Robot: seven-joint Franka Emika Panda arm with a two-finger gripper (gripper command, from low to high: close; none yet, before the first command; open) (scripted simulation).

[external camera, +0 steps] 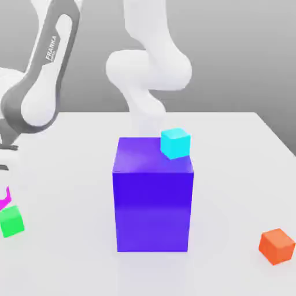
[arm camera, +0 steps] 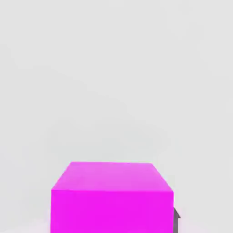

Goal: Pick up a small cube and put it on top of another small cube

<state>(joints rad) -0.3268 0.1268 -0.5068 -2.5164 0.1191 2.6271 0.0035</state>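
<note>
The pincer [arm camera: 113, 214] is clamping shut on the small magenta cube [arm camera: 112, 198] w/ the green cube [external camera: 11, 221] lying just below and beside it, nr the surface's [external camera: 63, 167] edge at the exterior view's left, so the stack is calling for only a short shift over the green cube.

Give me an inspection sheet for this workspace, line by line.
Surface: white table, light and flat.
Job's things: magenta cube close under the hand camera, a sliver of it at the exterior view's left edge just above the green cube.
Clutter: big blue-purple block mid-table, cyan cube on its top corner, orange cube at the exterior view's right.
Grippers: jaws shut on the magenta cube.
Cables: nothing seen.
Surroundings: plain grey backdrop.
</note>
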